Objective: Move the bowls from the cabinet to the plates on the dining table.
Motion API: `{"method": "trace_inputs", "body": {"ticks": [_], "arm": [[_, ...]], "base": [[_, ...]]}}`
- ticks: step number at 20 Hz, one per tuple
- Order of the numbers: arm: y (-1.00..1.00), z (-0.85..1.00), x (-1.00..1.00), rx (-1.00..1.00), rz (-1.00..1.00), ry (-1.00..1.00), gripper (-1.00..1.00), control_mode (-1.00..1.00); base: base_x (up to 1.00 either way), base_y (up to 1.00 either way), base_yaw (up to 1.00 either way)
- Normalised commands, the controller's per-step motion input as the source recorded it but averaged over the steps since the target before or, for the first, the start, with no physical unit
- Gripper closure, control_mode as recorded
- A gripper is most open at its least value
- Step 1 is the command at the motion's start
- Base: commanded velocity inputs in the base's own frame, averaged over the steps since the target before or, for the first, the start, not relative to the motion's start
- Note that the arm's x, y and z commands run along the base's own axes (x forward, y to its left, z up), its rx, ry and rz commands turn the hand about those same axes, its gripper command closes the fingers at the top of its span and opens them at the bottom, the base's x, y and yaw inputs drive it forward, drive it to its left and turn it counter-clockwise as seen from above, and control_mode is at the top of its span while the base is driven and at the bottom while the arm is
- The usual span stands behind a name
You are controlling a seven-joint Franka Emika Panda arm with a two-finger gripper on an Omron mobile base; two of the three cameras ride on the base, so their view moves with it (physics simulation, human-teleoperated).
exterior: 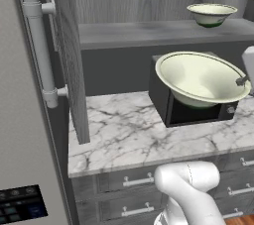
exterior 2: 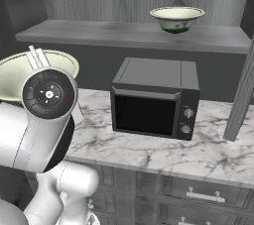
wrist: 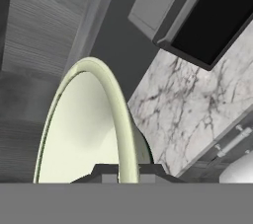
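**Held bowl could clip the microwave**

The microwave (exterior: 193,110) sits on the marble surface (exterior: 129,135) at 1 o'clock beneath the carried bowl (exterior: 198,78). The fingers (wrist: 127,171) pinch only its rim; a swing might slip it. The second bowl (exterior: 212,14) waits on the cabinet shelf (exterior: 149,33).

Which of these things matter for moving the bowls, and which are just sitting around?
Job:
held bowl, clamped at its rim by the shut pincer
second bowl on the cabinet shelf
open cabinet door
microwave

Just there:
marble counter
drawers
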Motion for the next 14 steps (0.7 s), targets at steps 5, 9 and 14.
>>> {"method": "trace_inputs", "body": {"ticks": [5,9,14], "arm": [[0.0,-0.04,-0.29,0.0,0.0,0.0,1.0,-1.0],[0.0,-0.02,-0.25,0.0,0.0,0.0,1.0,-1.0],[0.0,0.0,-0.02,0.0,0.0,0.0,1.0,1.0]], "base": [[0.0,0.0,0.0],[0.0,0.0,0.0],[-0.06,0.0,0.0]]}}
